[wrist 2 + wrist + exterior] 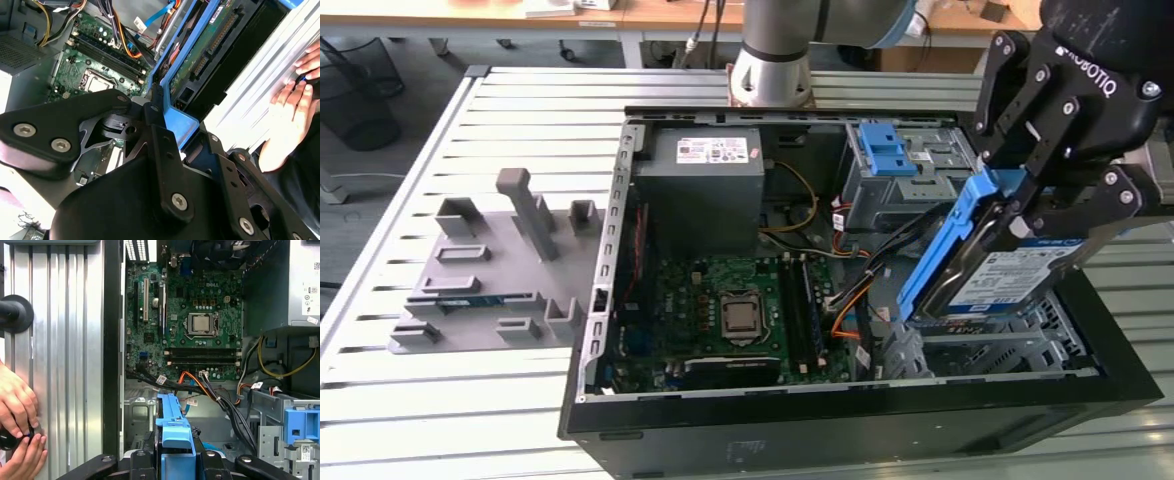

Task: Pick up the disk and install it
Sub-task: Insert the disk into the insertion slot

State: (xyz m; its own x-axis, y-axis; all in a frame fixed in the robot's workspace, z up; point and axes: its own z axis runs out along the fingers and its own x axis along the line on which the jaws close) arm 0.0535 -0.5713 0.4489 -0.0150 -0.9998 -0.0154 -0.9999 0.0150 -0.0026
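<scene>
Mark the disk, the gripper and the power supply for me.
disk (1011,282): exterior view, on its white-and-blue label.
gripper (1057,212): exterior view, midway between the fingers, shut on the disk.
power supply (707,205): exterior view, on its grey face beside the white sticker.

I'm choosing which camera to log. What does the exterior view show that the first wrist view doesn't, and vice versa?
Exterior view: the white-and-blue label face of the silver hard disk in its blue plastic carrier frame, and a grey plastic fixture on the slatted metal table. First wrist view: a person's hands outside the black computer case. Both: the black gripper clamped on the disk, and the green motherboard.
</scene>
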